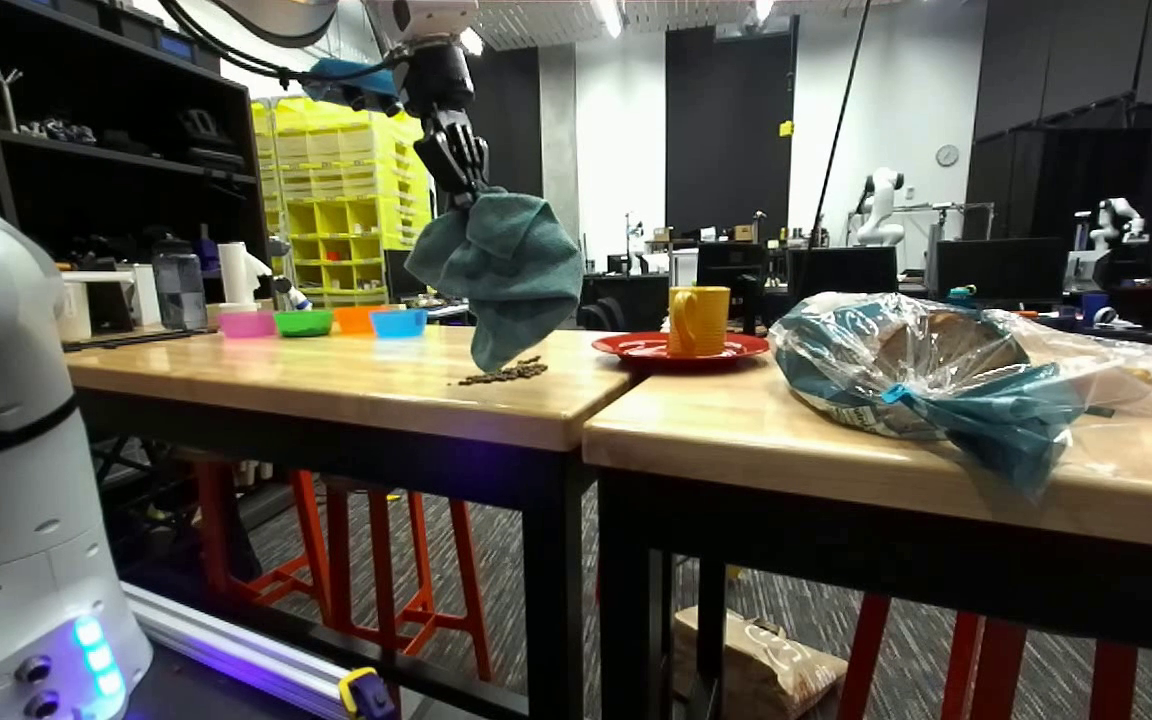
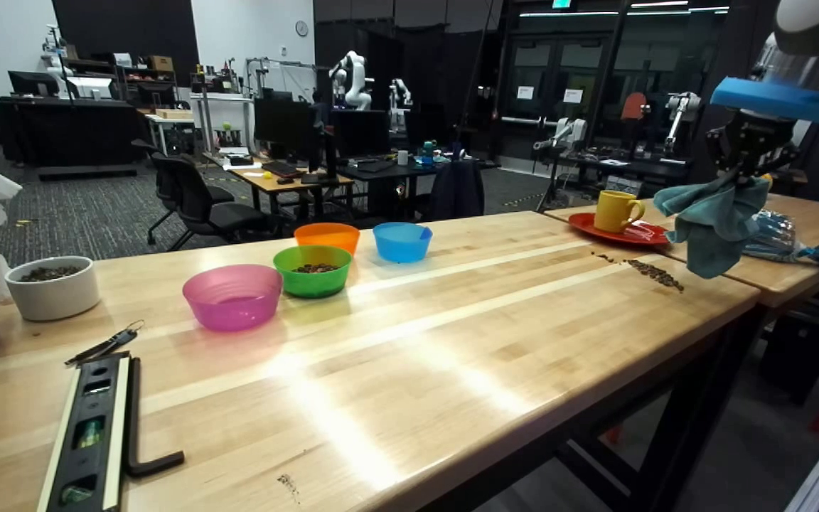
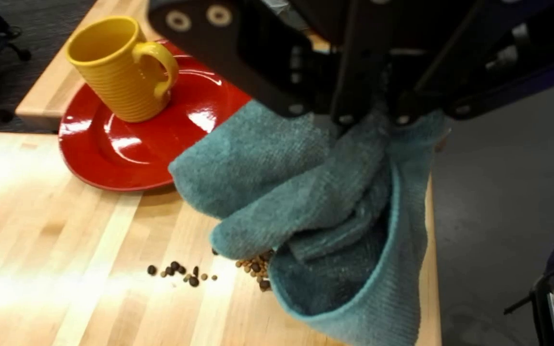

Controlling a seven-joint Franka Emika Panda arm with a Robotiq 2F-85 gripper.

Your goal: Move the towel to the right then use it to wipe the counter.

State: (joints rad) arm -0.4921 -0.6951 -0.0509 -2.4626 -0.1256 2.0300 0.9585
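In an exterior view, the tool point(image 1: 466, 195) pinches the hanging towel point(image 1: 516, 262) near scattered grains point(image 1: 506, 373); whether the towel touches the surface point(image 1: 266, 365) cannot be told. In an exterior view, the towel partly hides a plastic bag point(image 2: 775, 235). In the wrist view, towel folds cover some grains (and the tool's ends).

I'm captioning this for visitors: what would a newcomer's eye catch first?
Probably the teal towel, hanging from the gripper and held up off the counter. Next, the yellow mug standing on the red plate, with dark and tan bits scattered nearby.
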